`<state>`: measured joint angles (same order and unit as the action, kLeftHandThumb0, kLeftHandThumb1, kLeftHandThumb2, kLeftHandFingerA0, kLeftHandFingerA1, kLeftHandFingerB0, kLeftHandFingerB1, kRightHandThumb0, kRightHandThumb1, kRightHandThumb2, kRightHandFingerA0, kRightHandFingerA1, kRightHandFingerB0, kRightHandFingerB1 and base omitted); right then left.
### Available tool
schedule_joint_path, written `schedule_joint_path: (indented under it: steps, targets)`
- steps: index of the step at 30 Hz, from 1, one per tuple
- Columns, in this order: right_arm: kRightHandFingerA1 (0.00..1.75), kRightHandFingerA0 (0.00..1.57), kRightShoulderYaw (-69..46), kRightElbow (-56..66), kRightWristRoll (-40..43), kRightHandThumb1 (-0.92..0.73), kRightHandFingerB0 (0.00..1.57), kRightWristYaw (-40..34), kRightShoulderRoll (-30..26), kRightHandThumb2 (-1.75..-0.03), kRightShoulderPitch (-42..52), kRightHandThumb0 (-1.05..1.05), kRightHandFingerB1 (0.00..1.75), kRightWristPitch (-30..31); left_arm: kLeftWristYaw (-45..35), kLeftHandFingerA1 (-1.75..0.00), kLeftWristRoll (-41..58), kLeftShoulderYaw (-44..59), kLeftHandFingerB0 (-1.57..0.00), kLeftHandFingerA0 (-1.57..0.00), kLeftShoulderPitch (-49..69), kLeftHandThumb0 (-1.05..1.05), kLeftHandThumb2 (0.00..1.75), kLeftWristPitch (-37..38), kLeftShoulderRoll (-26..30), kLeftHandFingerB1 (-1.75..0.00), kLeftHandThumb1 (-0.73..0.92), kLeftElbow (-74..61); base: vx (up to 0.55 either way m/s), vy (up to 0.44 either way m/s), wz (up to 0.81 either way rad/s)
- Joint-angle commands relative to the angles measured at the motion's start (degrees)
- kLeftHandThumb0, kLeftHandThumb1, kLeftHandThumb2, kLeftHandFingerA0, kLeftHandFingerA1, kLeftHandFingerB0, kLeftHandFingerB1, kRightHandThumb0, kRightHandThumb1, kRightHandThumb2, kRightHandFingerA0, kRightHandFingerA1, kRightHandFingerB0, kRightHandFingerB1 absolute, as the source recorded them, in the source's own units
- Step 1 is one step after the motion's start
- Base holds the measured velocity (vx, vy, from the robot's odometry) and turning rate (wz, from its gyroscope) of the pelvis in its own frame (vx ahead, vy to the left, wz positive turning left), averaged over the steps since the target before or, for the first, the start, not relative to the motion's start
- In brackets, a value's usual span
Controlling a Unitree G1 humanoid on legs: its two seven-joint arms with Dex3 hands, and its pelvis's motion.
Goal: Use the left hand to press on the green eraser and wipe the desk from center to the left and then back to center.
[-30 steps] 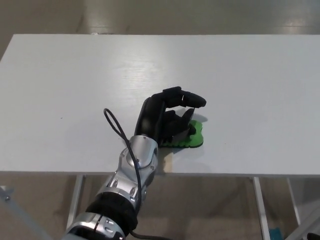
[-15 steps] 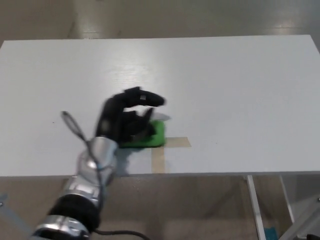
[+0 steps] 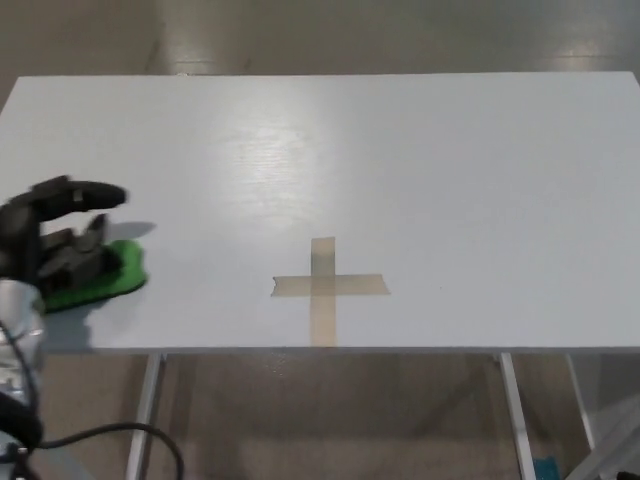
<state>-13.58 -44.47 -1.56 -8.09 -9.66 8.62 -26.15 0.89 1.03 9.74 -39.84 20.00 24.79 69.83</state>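
Left hand [image 3: 55, 240] clamped on green eraser [image 3: 105, 276], nine o'clock from tape cross [image 3: 328, 287]; next, wiping back toward centre.

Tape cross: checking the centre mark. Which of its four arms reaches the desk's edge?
The near arm, pointing toward the robot, reaches the desk's front edge; the other three end on open desktop.
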Motion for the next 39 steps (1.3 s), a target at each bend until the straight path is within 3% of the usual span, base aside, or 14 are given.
schedule_joint_path:
  steps: [1, 7, 10, 11, 16, 35, 39]
  targets:
    - [0.56, 0.82, 0.64, -1.22, -1.26, -0.65, 0.66, -1.84, -0.55, -0.58, -0.01, -0.19, 0.53, -0.29, -1.23, -1.14, 0.01, 1.36, -0.89, -0.94, 2.32, -0.25, 0.64, -4.01, 3.25, -0.84, 0.78, 3.94, 0.0, 0.0, 0.0]
    - [0.55, 0.82, 1.38, -1.37, -1.95, -0.65, 0.66, -2.99, -0.69, -0.58, 0.27, -0.19, 0.52, 0.33, -1.36, -1.13, -0.4, 1.35, -0.9, -0.94, 2.34, -0.27, 0.64, -4.26, 3.33, -0.84, 0.78, 4.32, 0.0, 0.0, 0.0]
    - [0.55, 0.81, 1.8, -0.87, -1.99, -0.64, 0.66, -3.27, -0.63, -0.58, 0.35, -0.19, 0.52, 0.75, -2.15, -1.14, 0.31, 1.69, -0.89, -0.94, 1.61, -0.26, 0.64, -4.2, 1.32, -0.83, 0.78, 4.14, 0.0, 0.0, 0.0]
    - [0.55, 0.81, 1.87, -0.72, -2.0, -0.64, 0.66, -3.42, -0.6, -0.58, 0.42, -0.19, 0.52, 0.7, -2.14, -1.12, -0.74, 0.67, -0.84, -0.88, 1.56, -0.19, 0.63, -3.48, 0.59, -0.79, 0.78, 3.91, 0.0, 0.0, 0.0]
    - [0.55, 0.81, 2.52, -0.23, -2.98, -0.64, 0.67, -4.24, -0.81, -0.58, 0.67, -0.2, 0.52, 0.49, -2.63, -1.15, -2.83, -2.3, -0.86, -0.93, 1.4, -0.22, 0.63, -1.45, -2.27, -0.82, 0.78, 2.93, 0.0, 0.0, 0.03]
    - [0.58, 0.82, 0.12, 1.73, 2.61, -0.64, 0.65, 0.38, 1.25, -0.58, 0.42, -0.17, 0.53, 0.66, 1.43, -1.15, -7.42, -17.09, -0.89, -0.96, 0.0, -0.22, 0.66, -3.82, -25.13, -0.85, 0.78, -6.74, 0.0, 0.0, 0.0]
    - [0.58, 0.82, 0.08, 2.2, 2.53, -0.64, 0.66, 0.62, 1.14, -0.58, 0.49, -0.18, 0.54, 1.11, 1.19, -1.15, -7.15, -18.12, -0.88, -0.94, 0.08, -0.25, 0.64, -4.7, -27.27, -0.83, 0.8, -8.3, 0.0, 0.0, 0.0]
